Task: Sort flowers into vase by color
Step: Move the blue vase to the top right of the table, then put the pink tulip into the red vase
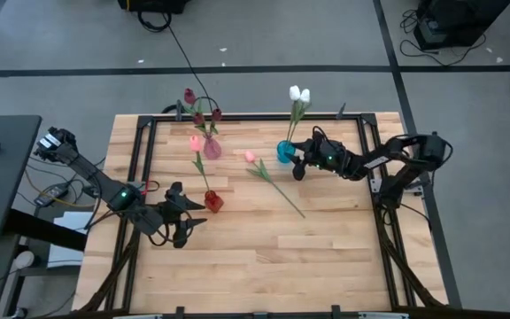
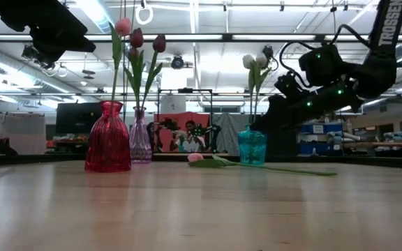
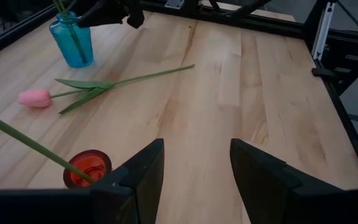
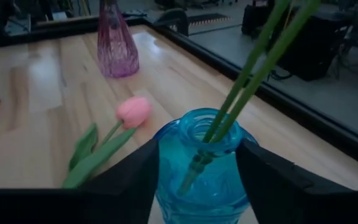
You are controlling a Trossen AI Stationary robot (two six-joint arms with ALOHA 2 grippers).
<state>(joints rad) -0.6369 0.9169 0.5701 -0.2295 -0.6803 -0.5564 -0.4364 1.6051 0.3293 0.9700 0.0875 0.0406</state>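
A blue vase stands upright at the table's far right with two white tulips in it. My right gripper is open, with its fingers up by the vase's mouth. One pink tulip lies flat on the wood, its stem running toward the near right. A red vase holds a pink tulip. A purple vase holds maroon tulips. My left gripper hovers open just left of the red vase, with nothing between its fingers. My right gripper comes at the blue vase nearly level from the table's right. Its fingers are at the height of the vase's rim and the stems. I cannot tell whether they touch the glass. The vase rests upright on its base.
Dark metal rails frame the tabletop on the left, far and right sides. Bare wood fills the near half. In the low view a person sits in the room beyond the table.
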